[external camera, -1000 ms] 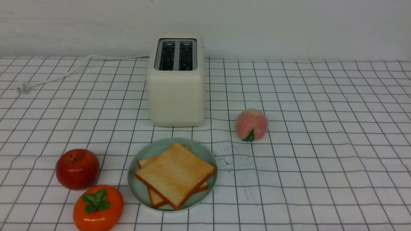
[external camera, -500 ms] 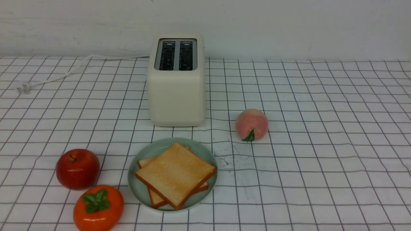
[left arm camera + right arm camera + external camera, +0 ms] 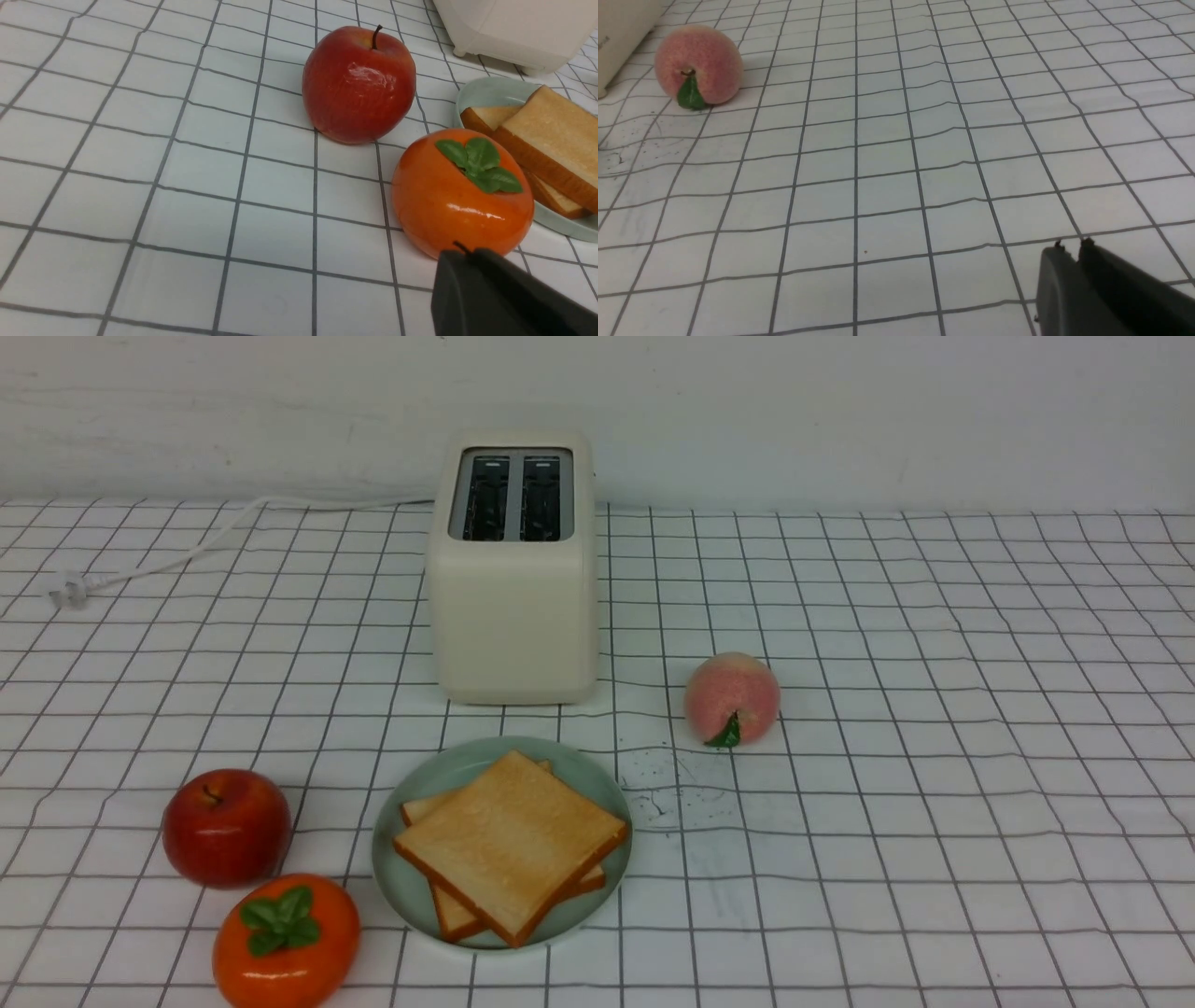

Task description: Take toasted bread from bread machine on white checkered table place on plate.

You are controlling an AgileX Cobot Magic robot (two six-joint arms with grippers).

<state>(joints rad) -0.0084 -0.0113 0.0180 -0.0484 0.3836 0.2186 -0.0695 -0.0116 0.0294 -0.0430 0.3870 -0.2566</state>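
Two slices of toasted bread (image 3: 509, 840) lie stacked on the pale green plate (image 3: 401, 887), the top one turned a little over the lower. The cream bread machine (image 3: 513, 607) stands behind the plate on the white checkered table (image 3: 934, 709), and both its dark slots look empty. Neither arm shows in the front view. My left gripper (image 3: 467, 252) is shut and empty, low over the cloth beside the orange persimmon (image 3: 460, 196), with the plate (image 3: 486, 91) and bread (image 3: 546, 126) beyond. My right gripper (image 3: 1071, 245) hovers over bare cloth, tips barely parted, holding nothing.
A red apple (image 3: 226, 826) and the persimmon (image 3: 285, 938) sit left of the plate. A pink peach (image 3: 731, 698) lies right of the toaster. The toaster's white cord (image 3: 187, 555) runs to the back left. Dark crumbs speckle the cloth right of the plate.
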